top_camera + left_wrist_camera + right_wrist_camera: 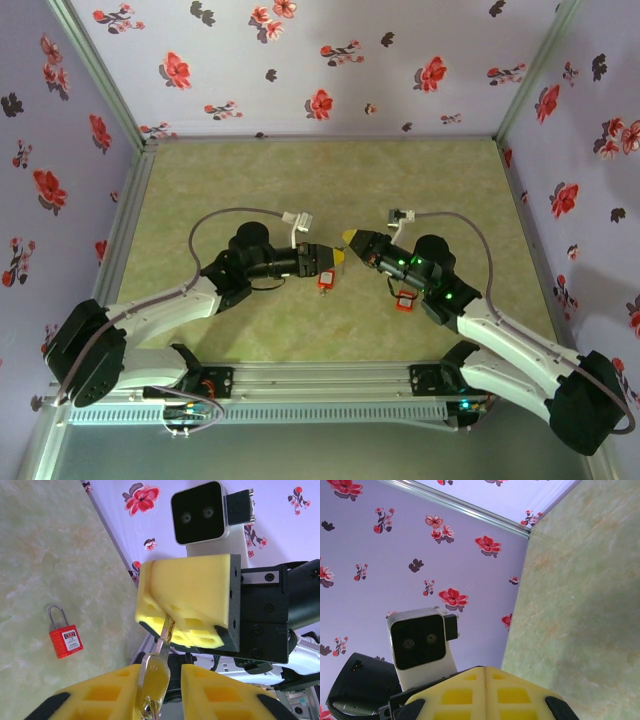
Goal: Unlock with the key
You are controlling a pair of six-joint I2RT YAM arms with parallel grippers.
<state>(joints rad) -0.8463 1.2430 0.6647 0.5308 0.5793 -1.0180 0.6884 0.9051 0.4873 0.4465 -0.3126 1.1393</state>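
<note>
— What's the key like?
— The key (156, 672) is flat metal. Its blade tip is pinched in my right fingers (200, 595), blocky yellow foam pressed together.
— And the left?
— My left fingers (100, 695) are slightly parted astride its head; I can't tell whether they grip. Both arms bend inward, tips facing. The red padlock (65, 641) lies on the mottled counter (45, 555), well aside.

A pale green, marbled tabletop (320, 180) is enclosed by lilac walls (320, 60) printed with red and dark flowers at 9, 12 and 3 o'clock. A silver metal rail (320, 378) borders it at 6 o'clock. The light is even.
</note>
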